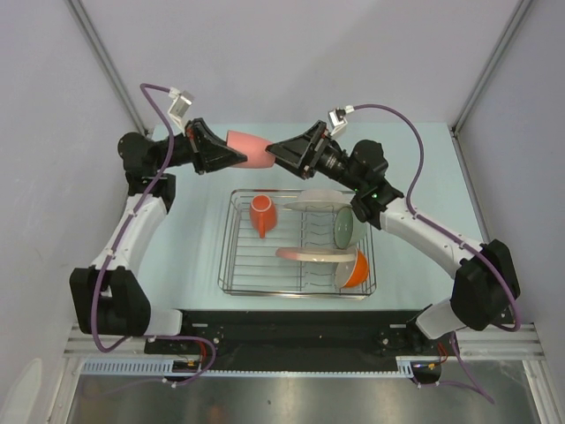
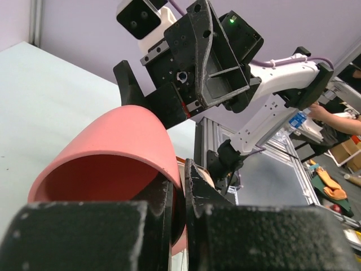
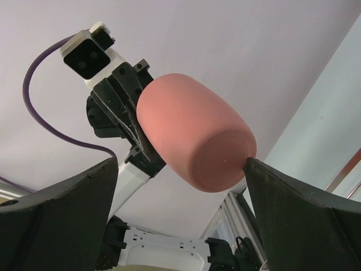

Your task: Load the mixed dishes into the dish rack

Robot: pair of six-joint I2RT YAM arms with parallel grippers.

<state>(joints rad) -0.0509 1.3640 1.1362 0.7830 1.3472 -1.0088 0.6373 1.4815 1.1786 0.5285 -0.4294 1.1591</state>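
Observation:
My left gripper (image 1: 231,155) is shut on the rim of the small pink cup (image 1: 251,149), holding it sideways in the air behind the dish rack (image 1: 231,237). In the left wrist view the cup (image 2: 121,144) has one finger inside and one outside its rim. My right gripper (image 1: 281,150) is open at the cup's base; in the right wrist view the cup (image 3: 194,135) lies between its spread fingers (image 3: 293,214), the right one touching the base edge. The rack holds the orange mug (image 1: 261,214), white shallow bowl (image 1: 316,200), sage green bowl (image 1: 345,226), pink-and-cream plate (image 1: 315,255) and orange-outside bowl (image 1: 354,269).
The rack stands on a pale blue table (image 1: 190,247) between grey walls. The rack's left half holds only the mug. A metal rail (image 1: 291,340) runs along the near edge by the arm bases.

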